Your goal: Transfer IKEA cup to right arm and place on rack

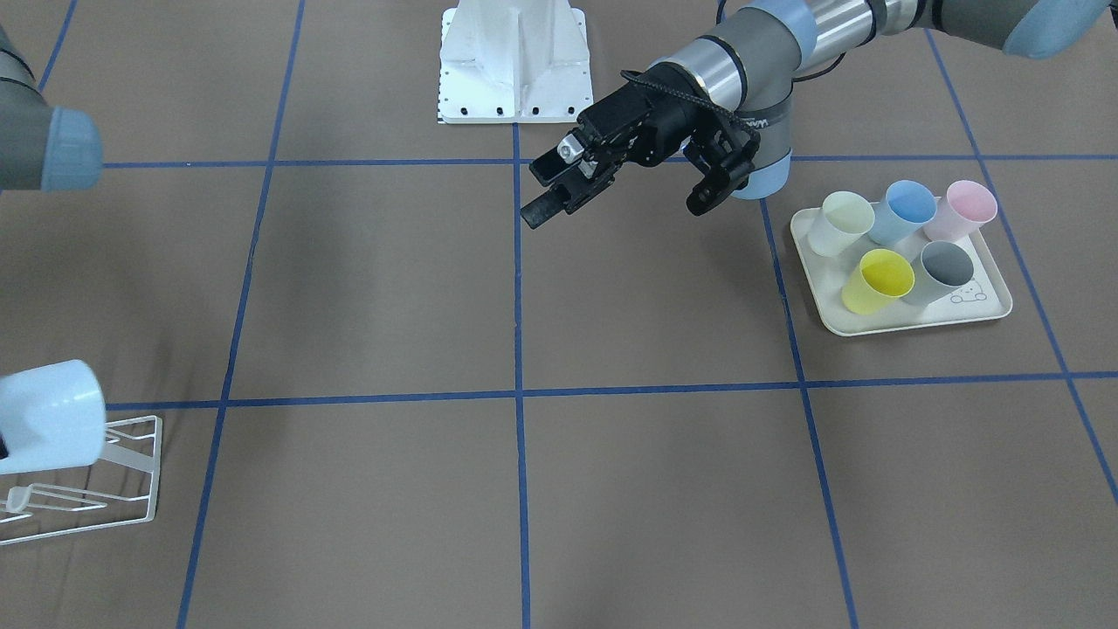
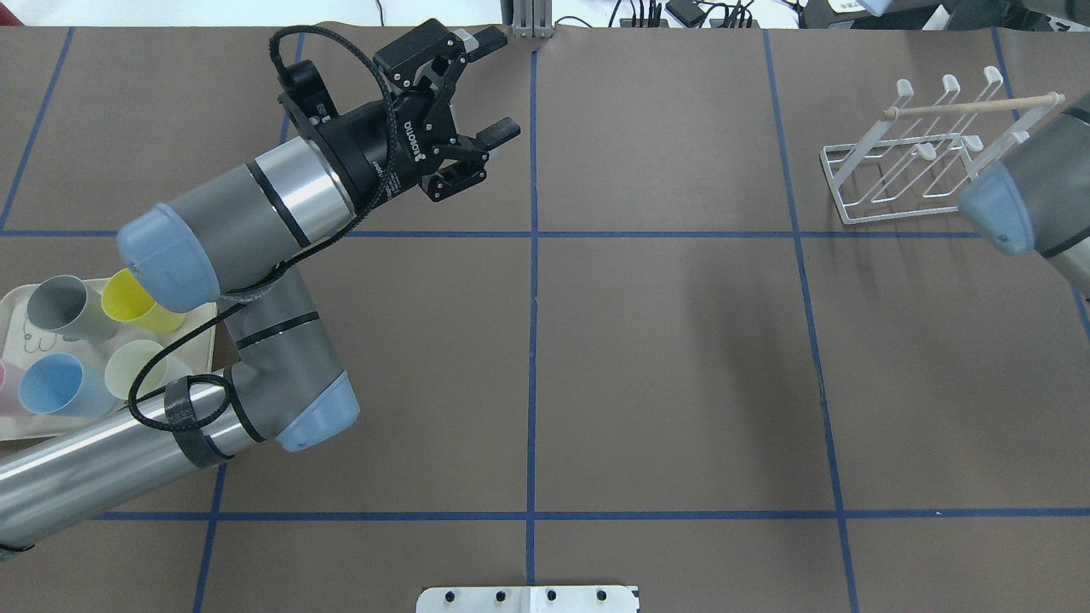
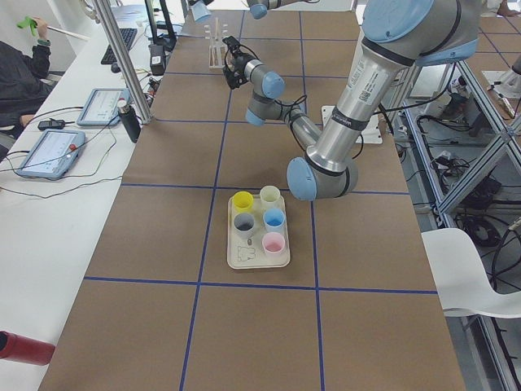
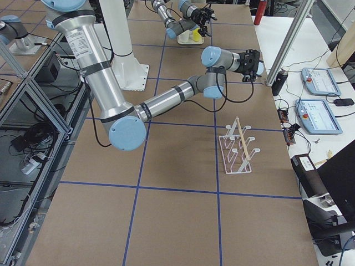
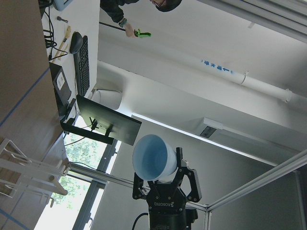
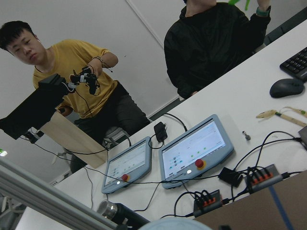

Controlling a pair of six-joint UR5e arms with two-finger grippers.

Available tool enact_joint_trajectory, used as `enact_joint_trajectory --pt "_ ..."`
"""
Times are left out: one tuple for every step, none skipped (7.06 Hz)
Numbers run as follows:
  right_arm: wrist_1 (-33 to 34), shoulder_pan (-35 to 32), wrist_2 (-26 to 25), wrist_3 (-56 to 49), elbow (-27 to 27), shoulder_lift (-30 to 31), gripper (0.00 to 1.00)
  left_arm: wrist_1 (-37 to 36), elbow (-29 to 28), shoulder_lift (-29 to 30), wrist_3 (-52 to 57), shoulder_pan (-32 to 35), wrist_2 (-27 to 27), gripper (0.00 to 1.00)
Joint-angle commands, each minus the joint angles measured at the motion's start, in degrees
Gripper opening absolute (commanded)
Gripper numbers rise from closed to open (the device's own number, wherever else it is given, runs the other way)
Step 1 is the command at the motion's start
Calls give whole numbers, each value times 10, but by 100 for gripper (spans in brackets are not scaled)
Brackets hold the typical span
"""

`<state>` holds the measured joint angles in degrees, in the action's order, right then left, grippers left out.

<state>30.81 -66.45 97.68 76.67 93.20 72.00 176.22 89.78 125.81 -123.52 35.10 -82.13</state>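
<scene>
1. Right hand (image 5: 162, 176) is holding the IKEA cup (image 5: 152, 155). Its two fingers are closed on the lower part of the cup, near the bottom. The open mouth points away from the hand, so in the left wrist view I look into the pale blue inside.
2. The cup is carried in the air and touches nothing on the surface (image 2: 681, 358). In the front view it shows at the picture's edge and overlaps one corner of the rack (image 4: 242, 145). Only a small black piece of the right hand shows beside it there.
3. In the right side view the rack stands on the surface, lower than the right hand and on the robot's right of it. Hand and rack are clearly apart. The wooden dowel lies across the top of the prongs.
4. In the right wrist view I see only a pale curved rim of the cup at the bottom edge.
5. The left hand (image 2: 498, 85) is wide open above the surface and well apart from the right hand.
6. On the robot's left of the left hand, and apart from it, lies a cream tray (image 1: 908, 321). It carries five cups: yellow (image 1: 878, 279), grey (image 1: 939, 271), pale green (image 1: 840, 223), blue (image 1: 904, 210) and pink (image 1: 961, 210).
</scene>
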Motion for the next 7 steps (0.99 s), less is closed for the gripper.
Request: enact_joint_trajectory --pt "13 -18 -61 -264 1 100 0 -116 66 -10 66 12 -22 100" --pt "12 -18 -95 -352 1 131 0 -220 145 -40 112 15 -34 100" --pt "7 -18 -97 -361 3 153 0 -280 190 -55 153 15 -44 100" --pt "1 -18 -99 -358 8 168 0 -285 196 -63 155 15 -46 100" --pt "-3 -18 -120 -355 15 179 0 -285 197 -71 156 15 -46 100" --pt "-52 -17 -120 -353 17 203 0 -285 198 -77 157 15 -47 100" --pt "-104 -17 -124 -348 10 219 0 -285 201 -78 157 15 -46 100"
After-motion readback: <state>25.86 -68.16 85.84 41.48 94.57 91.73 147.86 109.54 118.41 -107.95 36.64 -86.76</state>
